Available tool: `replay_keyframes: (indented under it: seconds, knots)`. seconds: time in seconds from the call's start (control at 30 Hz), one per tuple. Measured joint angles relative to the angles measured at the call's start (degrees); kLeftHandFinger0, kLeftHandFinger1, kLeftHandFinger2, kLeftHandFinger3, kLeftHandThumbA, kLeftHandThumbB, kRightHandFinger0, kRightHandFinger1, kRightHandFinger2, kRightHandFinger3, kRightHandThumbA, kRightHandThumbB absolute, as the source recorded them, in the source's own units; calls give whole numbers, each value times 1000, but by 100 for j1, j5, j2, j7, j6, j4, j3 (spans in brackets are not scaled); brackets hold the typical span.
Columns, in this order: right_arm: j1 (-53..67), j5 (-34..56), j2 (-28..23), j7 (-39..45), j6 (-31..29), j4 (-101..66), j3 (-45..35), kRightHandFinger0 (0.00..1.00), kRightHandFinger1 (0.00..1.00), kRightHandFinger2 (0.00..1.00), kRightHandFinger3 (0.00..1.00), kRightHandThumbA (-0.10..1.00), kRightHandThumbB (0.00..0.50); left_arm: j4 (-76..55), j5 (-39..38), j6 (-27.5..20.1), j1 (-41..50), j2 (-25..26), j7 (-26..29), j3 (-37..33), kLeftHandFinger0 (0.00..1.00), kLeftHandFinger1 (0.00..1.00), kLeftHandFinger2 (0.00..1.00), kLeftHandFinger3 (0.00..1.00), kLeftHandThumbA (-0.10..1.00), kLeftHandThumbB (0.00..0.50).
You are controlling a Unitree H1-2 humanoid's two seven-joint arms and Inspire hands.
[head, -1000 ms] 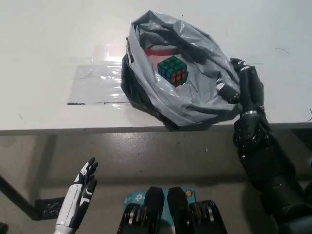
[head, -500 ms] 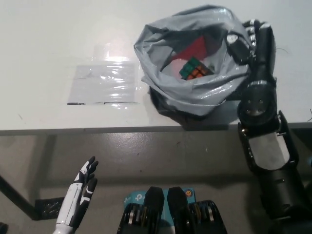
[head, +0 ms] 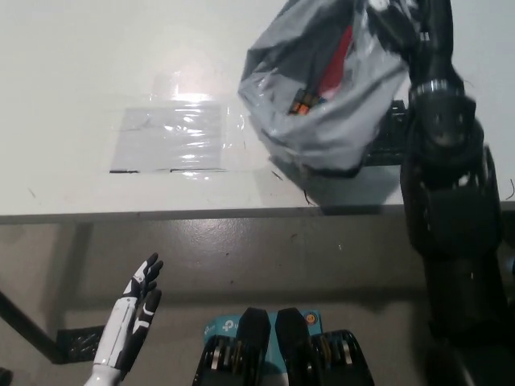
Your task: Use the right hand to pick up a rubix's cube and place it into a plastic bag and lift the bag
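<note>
The counter (head: 80, 80) is white and fills the upper part of the head view, its front edge running straight across from 9 o'clock to 3 o'clock just below the middle. Lying flat on it, toward 10 o'clock from the picture's centre, is 1 clear plastic sheet (head: 173, 137), glossy with light glare, its front edge close to the counter's edge. A black object lies on the counter at about 2 o'clock, near the front edge. Below the counter, grey floor (head: 241, 257) shows.
</note>
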Motion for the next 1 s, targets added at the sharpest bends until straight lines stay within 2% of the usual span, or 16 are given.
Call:
replay_keyframes:
  seconds: [0.07,0.1,0.2,0.27,0.37,0.4,0.47,0.57,0.6,0.63,0.77,0.83,0.87,0.93,0.97,1.0]
  knots:
    - [-149,43,2,12,23,38,-14,0,459,856,829,-100,130,0,1,0,-2,0,0,0,1000,1000,1000,1000,1000,149]
    - [-398,114,5,28,44,126,-57,0,462,856,872,-100,130,0,0,2,-5,1,0,1,1000,1000,1000,1000,1000,148]
    - [-676,197,12,30,80,283,-140,0,428,815,838,-100,146,0,0,4,-8,0,0,1,996,1000,1000,1000,1000,141]
    - [-1047,319,24,22,102,545,-279,0,341,731,690,-100,143,3,-1,5,-9,-1,0,1,998,1000,1000,1000,1000,145]
    - [-1468,461,27,0,130,919,-462,0,259,694,834,-100,157,11,-3,6,-9,-1,0,1,998,1000,1000,1000,1000,147]
    - [-1540,486,27,-3,132,982,-504,0,278,720,885,-100,149,11,-3,7,-9,-1,0,1,991,1000,1000,1000,1000,144]
    - [-1760,574,29,-15,136,1250,-640,0,323,782,872,-100,139,15,-3,9,-8,-1,0,1,988,1000,1000,1000,1000,144]
    - [-2049,683,29,-33,140,1542,-815,0,348,807,1000,-100,111,26,-2,9,-9,-2,0,1,985,1000,1000,1000,1000,145]
    - [-2192,735,27,-44,141,1674,-896,0,348,807,1000,-100,111,38,-2,10,-9,-2,0,1,985,1000,1000,1000,1000,145]
    - [-2250,752,26,-49,141,1726,-925,0,317,763,930,-100,89,43,-2,10,-9,-2,0,1,985,1000,1000,1000,1000,144]
    - [-2570,826,27,-76,141,1934,-1017,0,260,671,763,-100,75,52,-1,12,-9,-1,0,1,984,1000,1000,1000,1000,137]
    - [-2734,866,27,-89,140,1987,-1038,0,243,636,597,-100,108,53,-2,13,-9,-1,0,1,981,1000,1000,1000,1000,133]
    - [-2779,873,27,-95,140,1992,-1041,0,224,624,394,-100,126,52,-2,13,-9,-1,0,1,978,1000,1000,1000,1000,131]
    - [-2910,898,28,-112,138,1995,-1051,0,219,638,397,-100,131,52,-2,12,-10,-1,0,0,972,1000,1000,1000,1000,131]
    - [-3011,925,29,-126,134,1994,-1063,0,217,639,470,-100,132,52,-2,12,-11,-1,0,0,970,1000,1000,1000,1000,129]
    - [-3087,945,33,-139,130,1994,-1073,0,217,639,470,-100,132,52,-3,12,-11,-1,0,0,970,1000,1000,1000,1000,129]
